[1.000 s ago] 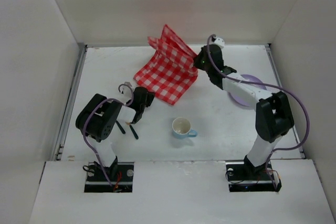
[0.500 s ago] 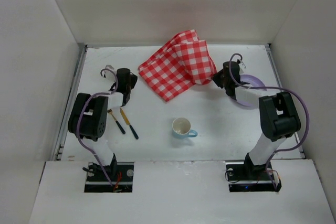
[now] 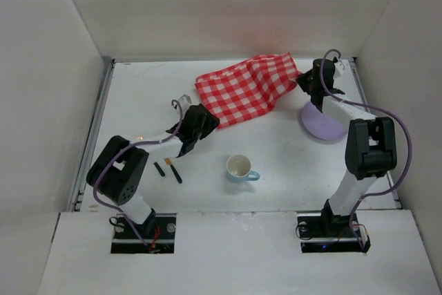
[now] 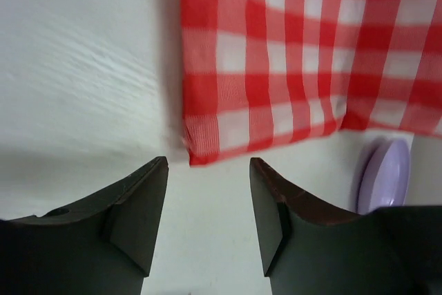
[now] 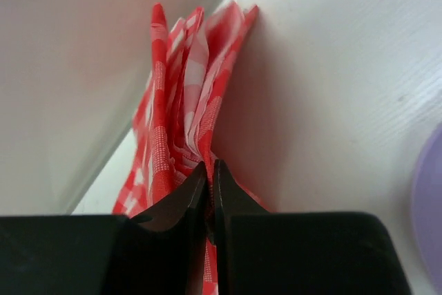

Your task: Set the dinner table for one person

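Top camera high above near edge, looking down on whole desk (image 3: 290,191). Both wrist cameras low, very close, facing checked cloth (image 3: 245,88), shared with top view.

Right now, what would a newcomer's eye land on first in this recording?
The checked cloth, red and white, lies rumpled across the far middle of the dinner table, its right end pinched in the shut right gripper. The left gripper stands open at its near left corner. A blue cup sits alone near the centre.
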`<state>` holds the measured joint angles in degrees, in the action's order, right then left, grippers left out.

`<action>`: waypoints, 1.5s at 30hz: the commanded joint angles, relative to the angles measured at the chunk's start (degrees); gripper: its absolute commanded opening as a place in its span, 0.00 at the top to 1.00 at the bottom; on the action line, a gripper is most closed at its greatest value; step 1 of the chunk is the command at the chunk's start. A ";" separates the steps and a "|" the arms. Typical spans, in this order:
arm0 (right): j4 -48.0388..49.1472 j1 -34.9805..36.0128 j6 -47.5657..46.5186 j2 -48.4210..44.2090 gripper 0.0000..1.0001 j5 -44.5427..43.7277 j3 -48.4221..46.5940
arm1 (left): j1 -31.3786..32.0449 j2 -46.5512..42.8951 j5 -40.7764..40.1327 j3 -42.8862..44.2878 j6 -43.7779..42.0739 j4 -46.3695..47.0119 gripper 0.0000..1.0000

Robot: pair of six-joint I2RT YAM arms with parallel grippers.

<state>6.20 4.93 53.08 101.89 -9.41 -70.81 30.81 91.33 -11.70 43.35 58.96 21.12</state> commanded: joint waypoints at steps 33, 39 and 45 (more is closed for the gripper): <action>6.99 5.13 -5.97 -14.43 0.59 1.41 30.64 | -9.76 -14.59 -3.85 -14.78 -2.53 0.06 0.84; 4.88 5.22 -9.57 -21.72 0.37 -4.46 32.31 | -8.71 -23.64 -5.34 -17.08 -4.46 -3.01 0.67; 0.23 10.04 -13.53 -30.77 0.32 -14.13 33.36 | -5.10 -22.00 -7.46 -12.17 -7.63 -3.46 0.66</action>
<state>7.88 12.32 42.74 74.72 -16.69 -37.95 24.60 67.68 -17.63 27.40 54.02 18.24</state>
